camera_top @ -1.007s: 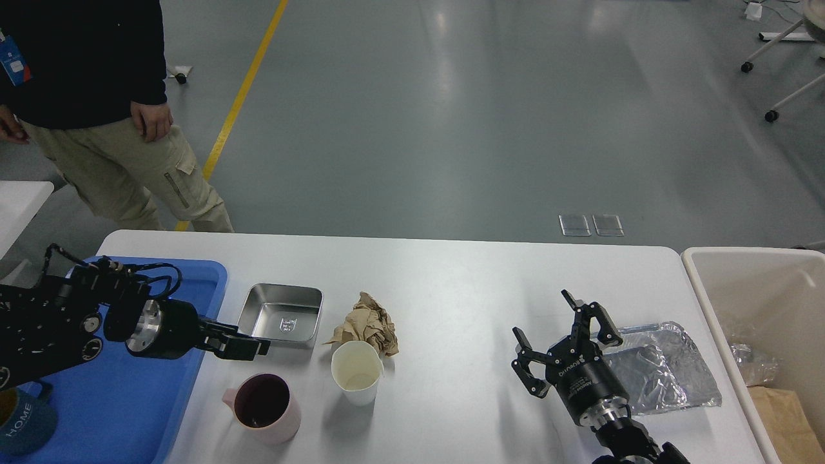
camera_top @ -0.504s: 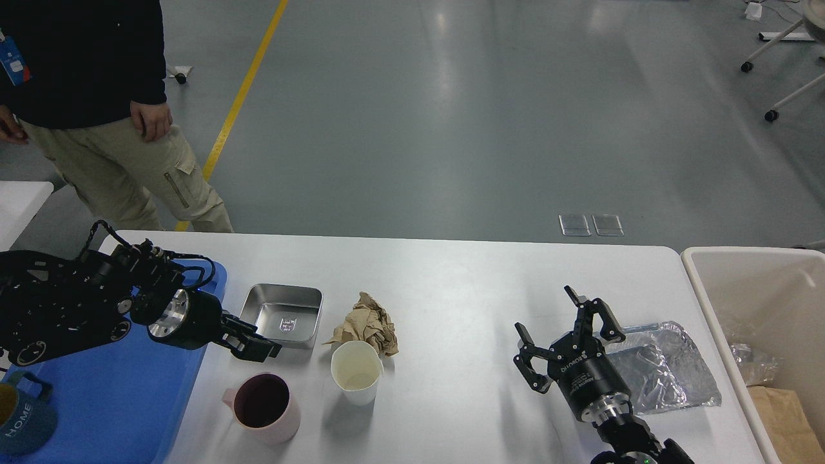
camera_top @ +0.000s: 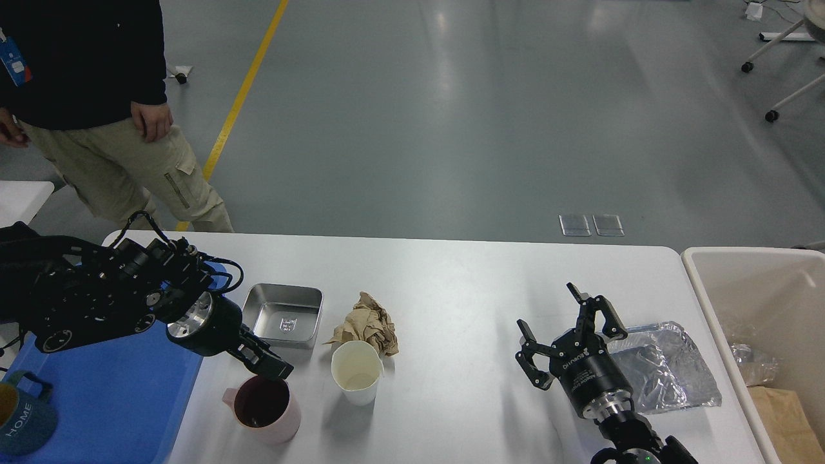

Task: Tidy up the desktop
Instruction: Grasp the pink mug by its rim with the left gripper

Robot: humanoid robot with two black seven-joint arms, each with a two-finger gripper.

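On the big white desktop (camera_top: 451,270), which fills the lower part of our view, lots of small things sit. Our left gripper (camera_top: 274,369) hangs just over the far rim of a pink mug (camera_top: 263,408), pointing down and to the right. Its fingers look close together, but they are dark and seen from the side, so we cannot tell if they are open or closed. We see nothing held in them.

Just behind the mug is a shiny metal dish (camera_top: 281,315). To the right of the mug stands a white paper cup (camera_top: 356,372), and a crumpled ball of brown paper (camera_top: 367,325) lies right behind the cup, maybe touching it.

Our right gripper (camera_top: 570,322) is up over the right side of the desktop. Its two fingers are spread wide apart and hold nothing. A flat piece of crinkly silver foil (camera_top: 667,370) lies just beside it on the right.

At the left edge lies a blue tray (camera_top: 109,399), with a blue mug (camera_top: 22,419) marked HOME on its near corner. A beige bin (camera_top: 754,303) stands at the right end of the desktop, with some brown paper and clear wrap inside. A person (camera_top: 84,96) in tan pants stands on the gray floor behind the far left corner.
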